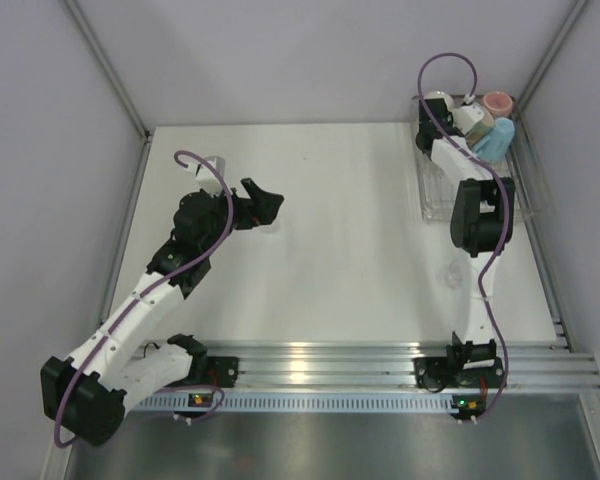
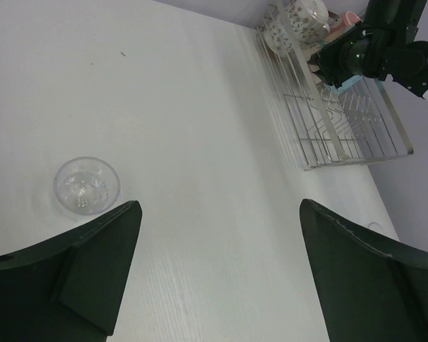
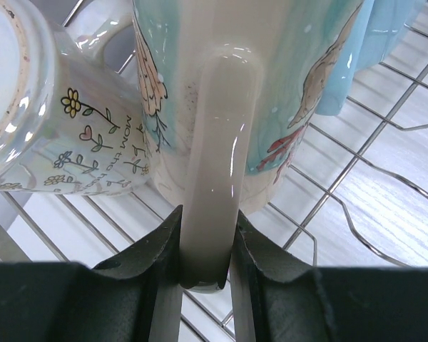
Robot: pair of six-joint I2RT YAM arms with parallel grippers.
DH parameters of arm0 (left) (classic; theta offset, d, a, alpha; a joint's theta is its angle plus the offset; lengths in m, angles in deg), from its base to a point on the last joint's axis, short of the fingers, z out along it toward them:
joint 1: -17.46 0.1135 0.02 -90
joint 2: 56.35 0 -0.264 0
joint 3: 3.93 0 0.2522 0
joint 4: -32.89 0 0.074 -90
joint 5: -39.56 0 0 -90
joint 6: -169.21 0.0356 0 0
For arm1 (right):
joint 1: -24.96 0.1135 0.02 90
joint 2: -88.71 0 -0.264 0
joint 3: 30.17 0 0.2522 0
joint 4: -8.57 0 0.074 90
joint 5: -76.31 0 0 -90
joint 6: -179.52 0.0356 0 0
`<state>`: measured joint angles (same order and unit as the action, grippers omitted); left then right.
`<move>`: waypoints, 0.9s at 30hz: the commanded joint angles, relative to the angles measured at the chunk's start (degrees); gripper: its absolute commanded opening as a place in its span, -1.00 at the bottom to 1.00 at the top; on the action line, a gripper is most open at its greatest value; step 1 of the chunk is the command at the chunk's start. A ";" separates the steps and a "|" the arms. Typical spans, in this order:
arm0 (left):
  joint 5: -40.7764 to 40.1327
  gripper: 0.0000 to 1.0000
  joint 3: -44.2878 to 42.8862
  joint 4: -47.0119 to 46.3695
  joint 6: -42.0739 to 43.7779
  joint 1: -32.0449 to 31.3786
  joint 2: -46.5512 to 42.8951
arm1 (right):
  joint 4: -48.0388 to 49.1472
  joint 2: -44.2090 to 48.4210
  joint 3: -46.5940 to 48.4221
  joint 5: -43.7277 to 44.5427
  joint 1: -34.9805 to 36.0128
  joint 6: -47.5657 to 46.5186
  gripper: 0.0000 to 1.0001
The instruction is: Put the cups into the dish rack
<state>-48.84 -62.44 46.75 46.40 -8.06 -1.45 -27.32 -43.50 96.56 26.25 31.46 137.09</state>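
Note:
The dish rack [image 1: 435, 200] of silver wire stands at the back right, with mugs crowded at its far end. My right gripper [image 3: 207, 249] is partly open around the pale handle [image 3: 217, 142] of the cream patterned mug [image 3: 285, 78], which rests on the rack's bars [image 3: 357, 164]. Against that mug's left leans the white flower-patterned mug [image 3: 50, 121]; the light blue one [image 3: 385, 43] sits behind on the right. From above I see the white mug [image 1: 437, 103], cream mug [image 1: 472, 118], pinkish-red mug [image 1: 497, 103] and blue mug [image 1: 493, 140]. My left gripper [image 2: 221, 214] hangs open over bare table, far from the rack.
A clear drinking glass [image 2: 86, 185] stands on the white table in front of the left fingers, also faintly visible from above [image 1: 455, 272]. The right arm [image 2: 371, 53] reaches over the rack [image 2: 342, 135]. Grey walls close in both sides and the back.

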 commanded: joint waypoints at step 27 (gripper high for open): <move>1.21 0.96 -0.69 -2.03 -1.11 0.29 -1.98 | 4.46 5.03 -2.31 -1.00 2.55 -2.39 -0.33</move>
<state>-48.36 -62.44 46.75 45.87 -8.06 -1.52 -25.70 -42.36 94.75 25.88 33.48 134.68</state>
